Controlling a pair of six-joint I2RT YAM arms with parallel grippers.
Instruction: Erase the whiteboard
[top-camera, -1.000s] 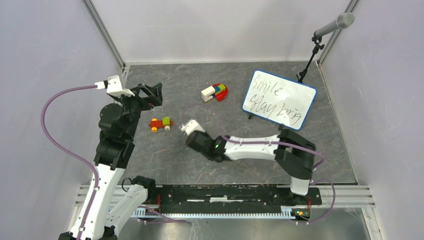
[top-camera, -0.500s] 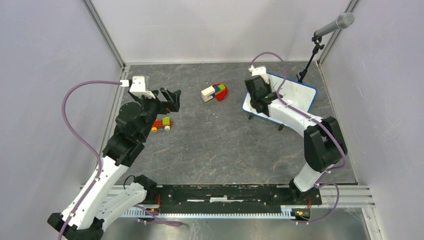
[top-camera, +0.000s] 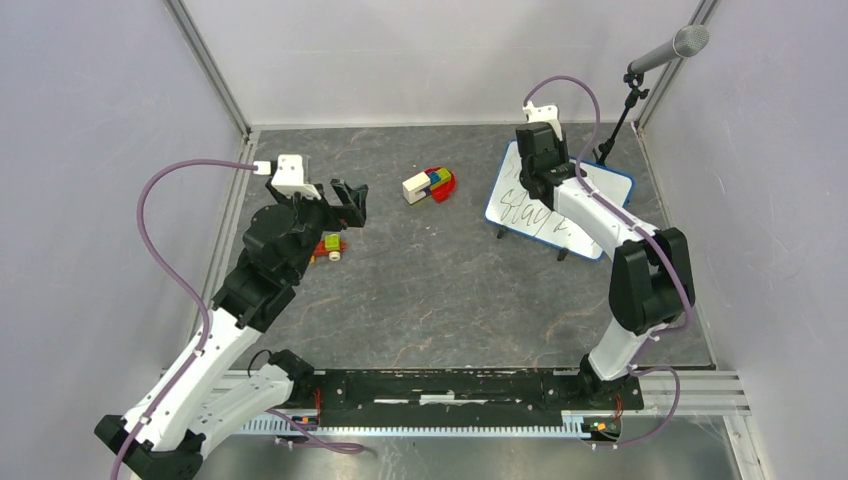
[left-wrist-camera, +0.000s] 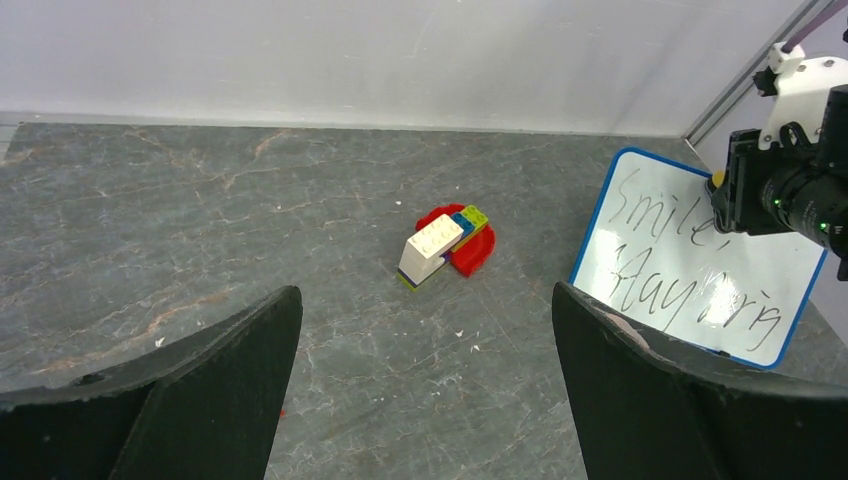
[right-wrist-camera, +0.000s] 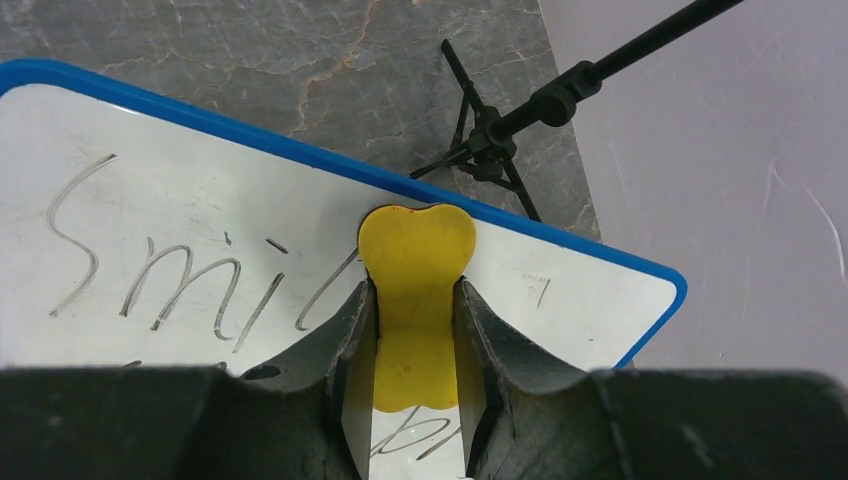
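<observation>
The whiteboard (top-camera: 590, 180) with blue rim stands at the back right, black handwriting on it; it also shows in the left wrist view (left-wrist-camera: 690, 270) and in the right wrist view (right-wrist-camera: 200, 270). My right gripper (right-wrist-camera: 415, 300) is shut on a yellow sponge (right-wrist-camera: 415, 260), which presses on the board near its top edge. In the top view the right gripper (top-camera: 538, 172) is over the board's upper left part. My left gripper (left-wrist-camera: 425, 320) is open and empty above the floor at the left (top-camera: 345, 205).
A red, white and coloured brick pile (top-camera: 429, 185) lies mid-back, also in the left wrist view (left-wrist-camera: 447, 243). A small brick car (top-camera: 327, 245) lies under the left arm. A microphone stand (top-camera: 618, 120) stands just behind the board (right-wrist-camera: 520, 115). Walls close in on three sides.
My right arm swung from the middle floor to the board and moved up along it to its top edge. The left gripper moved right and inward. No writing looks wiped yet.
</observation>
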